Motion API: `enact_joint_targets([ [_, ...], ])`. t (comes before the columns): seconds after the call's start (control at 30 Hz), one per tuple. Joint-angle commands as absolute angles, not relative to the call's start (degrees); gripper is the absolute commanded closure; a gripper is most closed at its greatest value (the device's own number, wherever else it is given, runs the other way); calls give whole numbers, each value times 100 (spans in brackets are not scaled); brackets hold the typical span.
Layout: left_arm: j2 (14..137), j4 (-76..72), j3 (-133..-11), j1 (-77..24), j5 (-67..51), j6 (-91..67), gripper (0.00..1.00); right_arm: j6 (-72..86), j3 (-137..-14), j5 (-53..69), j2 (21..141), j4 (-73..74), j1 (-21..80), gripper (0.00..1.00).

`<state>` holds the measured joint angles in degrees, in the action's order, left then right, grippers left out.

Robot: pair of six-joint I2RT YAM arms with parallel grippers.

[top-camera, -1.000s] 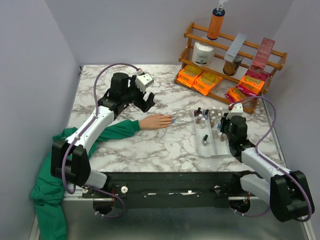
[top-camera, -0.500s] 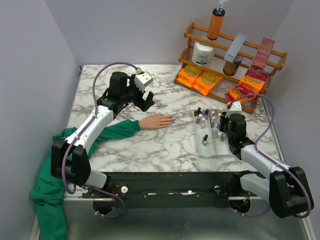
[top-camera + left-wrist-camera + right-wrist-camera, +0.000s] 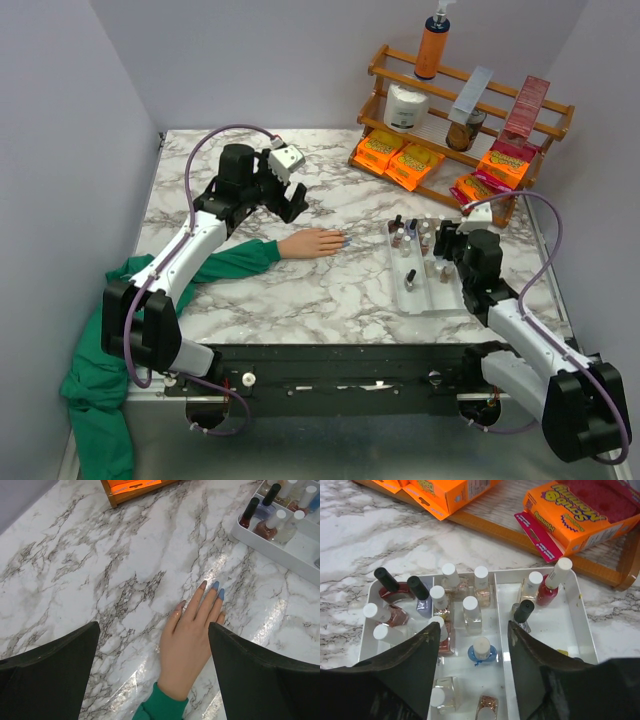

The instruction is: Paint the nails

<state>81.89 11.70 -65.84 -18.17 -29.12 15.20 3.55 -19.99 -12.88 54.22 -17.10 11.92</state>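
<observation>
The peach fake hand (image 3: 312,243) lies flat on the marble with its green sleeve (image 3: 225,262) trailing left. Its nails (image 3: 216,586) show blue on two fingertips, brownish on another and glittery on the thumb. My left gripper (image 3: 154,625) hovers open above the hand's wrist, with nothing between its jaws; in the top view the left gripper (image 3: 285,207) sits just behind the hand. My right gripper (image 3: 474,625) stands open over the white tray (image 3: 555,625). A small blue polish bottle with a white cap (image 3: 481,650) stands free between its jaws. In the top view the right gripper (image 3: 448,246) is over the tray (image 3: 415,302).
Several polish bottles (image 3: 440,600) crowd the tray's left compartment, with a red one (image 3: 547,592) and a black-capped one (image 3: 522,612) on the right. A wooden rack (image 3: 470,110) with orange boxes (image 3: 400,160) stands at the back right. Green cloth (image 3: 95,390) hangs off the front left edge.
My right gripper's jaws have opened from shut, leaving the blue bottle standing in the tray, and that arm has risen slightly. The left arm has barely moved.
</observation>
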Motion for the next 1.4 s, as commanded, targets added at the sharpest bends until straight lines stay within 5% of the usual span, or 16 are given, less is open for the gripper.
enact_joint_targets([
  [0.0,8060,1047,-6320,-1723,-2611,1503,1,62,-2224,-828,4941,-1652,1160,33],
  [0.13,7779,687,-5890,-1521,-2224,1231,1,-342,-2118,-475,4467,-1907,1169,16],
  [0.17,7622,546,-5628,-1451,-2076,1126,1,-404,-2101,-414,4413,-1986,1169,3],
  [0.23,7436,72,-5319,-1206,-1960,923,1,-474,-2057,-316,4272,-2083,1160,0],
  [0.57,5733,-2168,-2764,-141,-1363,817,1,-641,-1600,-273,3964,-2741,1169,0],
  [0.9,4887,-4646,-741,-105,-483,466,1,-747,-1240,-123,3894,-3120,1169,0],
  [1.37,5010,-4702,-615,-105,-747,62,1,-554,-176,-282,3709,-4376,1169,1],
])
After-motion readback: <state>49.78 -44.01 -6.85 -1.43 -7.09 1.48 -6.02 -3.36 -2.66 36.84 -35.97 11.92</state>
